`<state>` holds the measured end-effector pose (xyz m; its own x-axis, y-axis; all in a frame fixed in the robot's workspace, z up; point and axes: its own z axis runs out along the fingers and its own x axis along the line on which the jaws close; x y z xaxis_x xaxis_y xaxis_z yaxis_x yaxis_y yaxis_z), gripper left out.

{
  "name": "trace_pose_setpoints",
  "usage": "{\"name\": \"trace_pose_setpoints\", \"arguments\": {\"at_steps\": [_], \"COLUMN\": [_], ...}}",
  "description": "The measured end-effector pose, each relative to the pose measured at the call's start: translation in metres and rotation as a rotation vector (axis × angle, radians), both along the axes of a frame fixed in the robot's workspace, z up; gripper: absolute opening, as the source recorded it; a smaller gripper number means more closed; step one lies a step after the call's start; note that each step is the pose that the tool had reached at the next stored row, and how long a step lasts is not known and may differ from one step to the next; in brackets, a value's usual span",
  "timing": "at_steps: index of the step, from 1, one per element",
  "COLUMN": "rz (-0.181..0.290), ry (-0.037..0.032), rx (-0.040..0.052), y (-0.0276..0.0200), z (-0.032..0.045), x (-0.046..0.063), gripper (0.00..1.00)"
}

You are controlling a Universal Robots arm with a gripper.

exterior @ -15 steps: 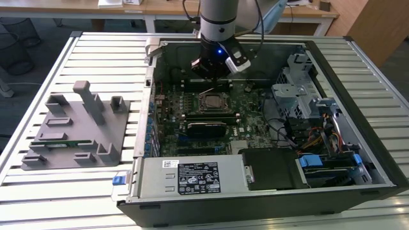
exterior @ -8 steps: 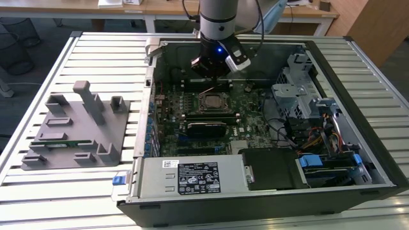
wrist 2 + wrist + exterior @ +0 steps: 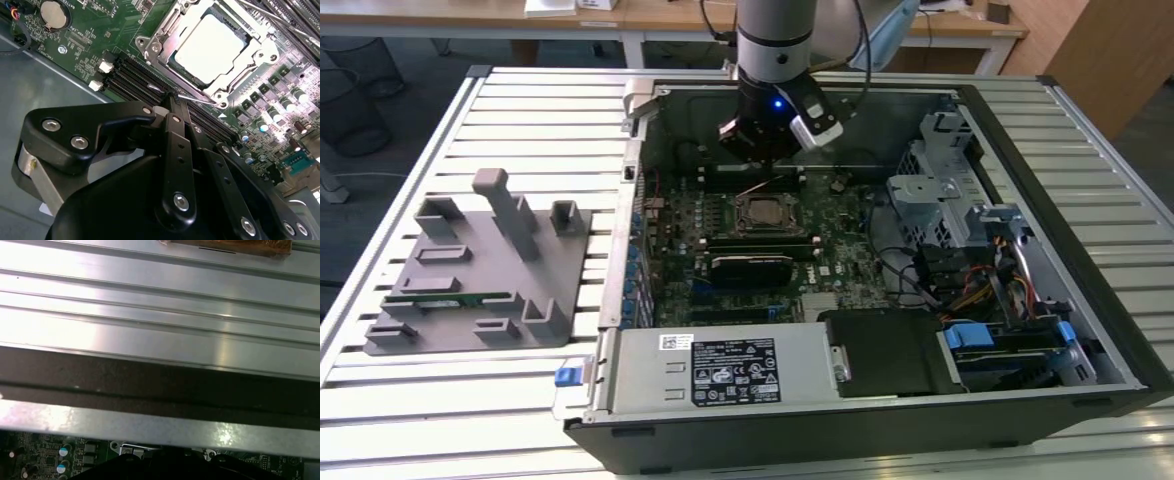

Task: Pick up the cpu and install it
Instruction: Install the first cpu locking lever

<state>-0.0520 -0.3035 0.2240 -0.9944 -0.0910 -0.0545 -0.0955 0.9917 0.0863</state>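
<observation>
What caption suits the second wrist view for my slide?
Cpu lying in the motherboard socket, gripper closed near the socket's edge.

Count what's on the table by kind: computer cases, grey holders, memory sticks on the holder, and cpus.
case: 1
grey holder: 1
memory stick: 1, on the holder
cpu: 1, inside the case
Total: 4

The cpu (image 3: 212, 47) is gleaming silvery-white inside its pale metal socket frame (image 3: 152, 47), and the motherboard (image 3: 100, 30) around it is showing dark green. The gripper (image 3: 175, 100) is looking matte black with silver screws. The slatted table (image 3: 520, 110) is shining in silver stripes, and the fixture (image 3: 474, 270) is looking plain grey.
</observation>
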Motion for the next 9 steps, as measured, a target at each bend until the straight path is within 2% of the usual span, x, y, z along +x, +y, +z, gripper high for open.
{"name": "trace_pose_setpoints", "arguments": {"at_steps": [9], "rz": [0.001], "ry": [-0.0031], "rx": [0.0004], "y": [0.0], "z": [-0.0009], "x": [0.0036], "gripper": [0.11]}}
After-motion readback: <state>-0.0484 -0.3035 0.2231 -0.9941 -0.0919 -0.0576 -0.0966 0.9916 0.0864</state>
